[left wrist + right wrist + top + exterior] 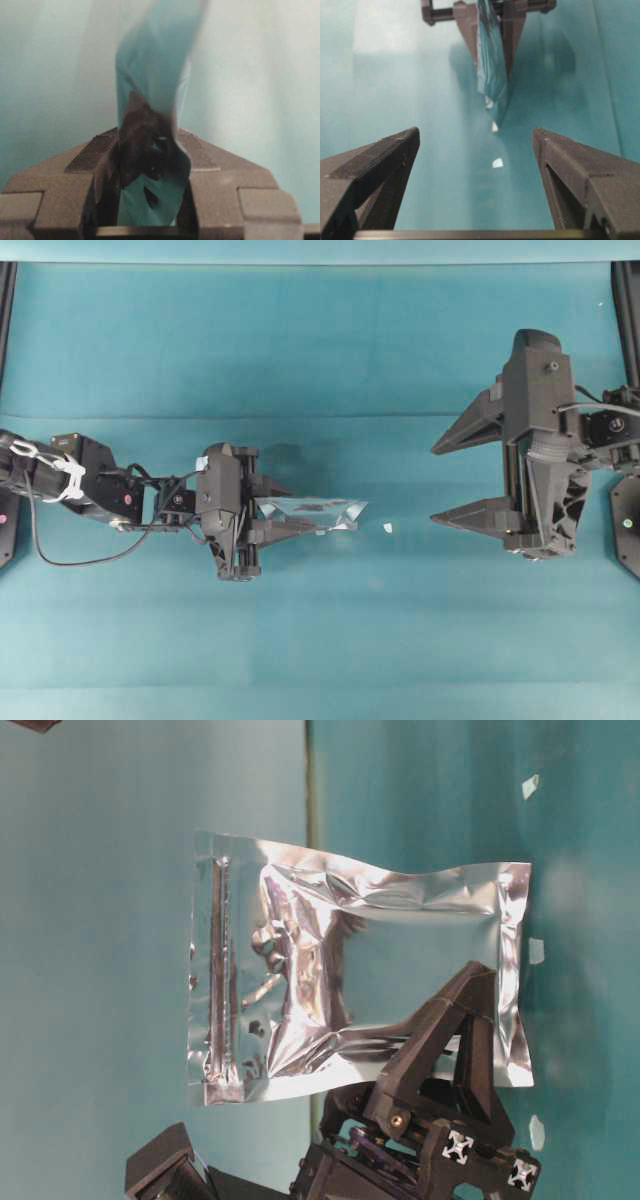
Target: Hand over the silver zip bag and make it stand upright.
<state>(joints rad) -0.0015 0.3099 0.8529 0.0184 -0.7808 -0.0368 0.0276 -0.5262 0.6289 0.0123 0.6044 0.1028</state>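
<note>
The silver zip bag (318, 510) is a crinkled foil pouch standing edge-on on the teal table, pointing toward the right arm. In the table-level view the bag (300, 970) shows its full face, with the sealed strip on the left. My left gripper (285, 510) is shut on one end of it; in the left wrist view the foil (150, 75) rises from between the fingers (90, 155). My right gripper (436, 485) stands wide open to the right of the bag, a clear gap away, with nothing between its fingers (395, 150). Ahead of them the bag (492, 65) stands in the left gripper.
A tiny pale fleck (388, 527) lies on the teal cloth (300, 360) between the bag's free end and the right gripper, also seen as a fleck (497, 162) in the right wrist view. Black frame rails (628, 310) border the table's sides.
</note>
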